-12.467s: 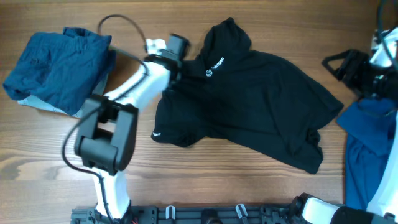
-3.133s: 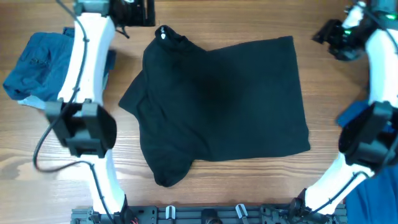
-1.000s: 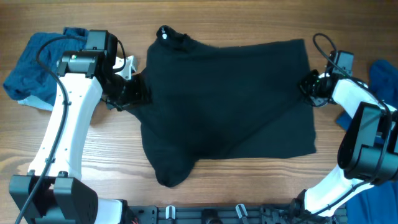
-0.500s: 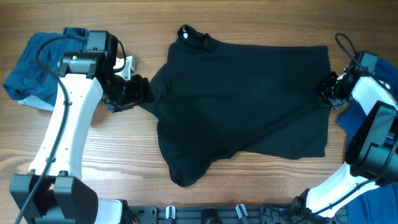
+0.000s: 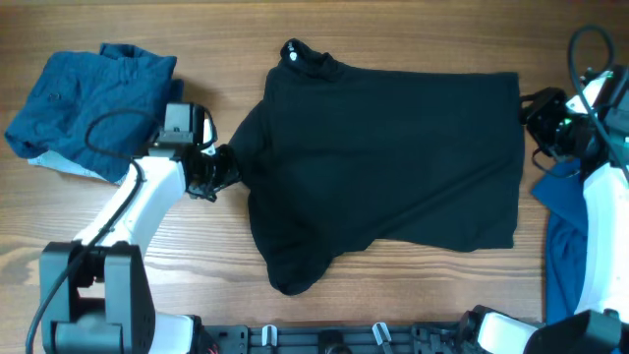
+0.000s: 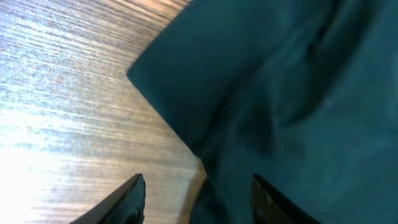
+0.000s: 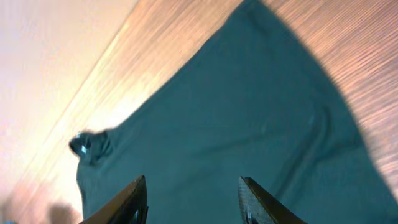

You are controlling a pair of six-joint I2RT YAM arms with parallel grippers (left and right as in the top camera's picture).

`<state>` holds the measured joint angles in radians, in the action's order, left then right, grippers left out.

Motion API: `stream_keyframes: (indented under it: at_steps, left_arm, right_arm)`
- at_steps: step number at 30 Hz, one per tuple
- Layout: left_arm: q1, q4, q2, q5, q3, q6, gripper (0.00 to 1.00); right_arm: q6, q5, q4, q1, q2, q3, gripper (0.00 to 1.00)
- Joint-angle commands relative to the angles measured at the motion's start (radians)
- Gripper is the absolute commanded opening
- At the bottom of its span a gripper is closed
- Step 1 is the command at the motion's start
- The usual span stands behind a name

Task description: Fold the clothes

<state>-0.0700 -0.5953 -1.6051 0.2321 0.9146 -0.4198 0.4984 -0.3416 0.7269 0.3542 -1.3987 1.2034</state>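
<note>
The black garment [image 5: 393, 147] lies spread flat across the middle of the bench [image 5: 393, 305]. Its collar [image 5: 313, 59] is at the far left and carries a tiny white logo [image 5: 292, 54]. The far and right edges run fairly straight, while the near edge sags into a rounded lump at the near left. One sleeve [image 5: 246, 147] juts out to the left.

My left claw [image 5: 224, 172] sits low at the tip of that sleeve. In my left wrist view my fingers [image 6: 127, 199] stand well apart, about half wide. The sleeve's cloth lies on the bench between them, closer to the right finger, and they are not pinching it. Ahead of them the corner of the sleeve points left over bare wood.

My right claw [image 5: 536, 106] is just beside the far right corner of the black garment; I cannot tell whether it touches the cloth. Its fingers [image 7: 130, 199] are also parted, moderately wide, and grip nothing. Past them my right wrist view looks across the garment towards the collar.

The teal-blue garment [image 5: 88, 98] is bunched at the far left of the bench, well apart from the black one. The bright blue garment [image 5: 570, 236] lies at the right edge, just right of the black one and partly under my right arm.
</note>
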Motion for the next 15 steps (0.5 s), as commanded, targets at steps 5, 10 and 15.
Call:
stream_keyframes:
  at_steps: [5, 10, 15]
  left_arm:
    - [0.0, 0.155, -0.124, -0.048, -0.02, -0.069, 0.57]
    - [0.0, 0.218, -0.207, -0.052, -0.02, -0.113, 0.29]
    - [0.001, 0.106, -0.207, -0.092, -0.019, -0.167, 0.04]
  right_arm:
    - [-0.028, 0.018, 0.017, -0.154, -0.013, -0.036, 0.48]
    - [-0.028, 0.097, 0.02, -0.229, -0.055, -0.036, 0.52]
    - [-0.011, 0.149, 0.014, -0.251, -0.171, -0.036, 0.5]
